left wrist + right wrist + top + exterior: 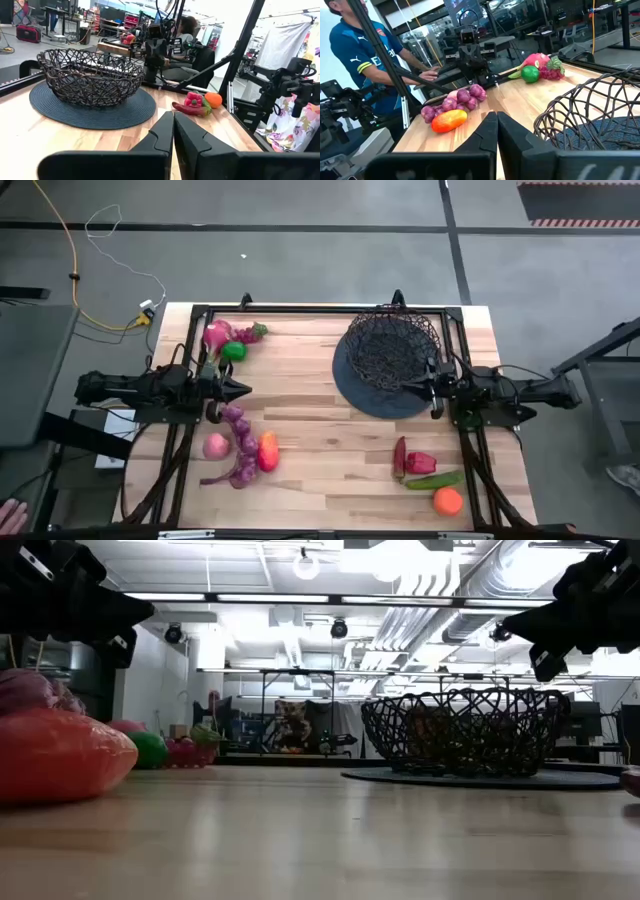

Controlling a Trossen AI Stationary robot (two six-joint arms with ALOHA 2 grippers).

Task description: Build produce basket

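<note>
The black wire basket (392,345) sits on a dark grey round mat (385,395) at the table's far right; it holds nothing that I can see. Produce lies in three groups: pink, green and dark red pieces (232,340) at the far left, a string of purple onions, a pink piece and an orange-red piece (243,448) at the near left, and red, green and orange pieces (428,472) at the near right. My left gripper (244,390) hovers shut at the left, between the two left groups. My right gripper (412,383) hovers shut beside the basket's near side.
A black frame (300,310) runs along the table's far edge and sides. Bare wood lies in the table's middle (320,440). A person in a blue shirt (365,45) stands beyond the table's left side in the right wrist view.
</note>
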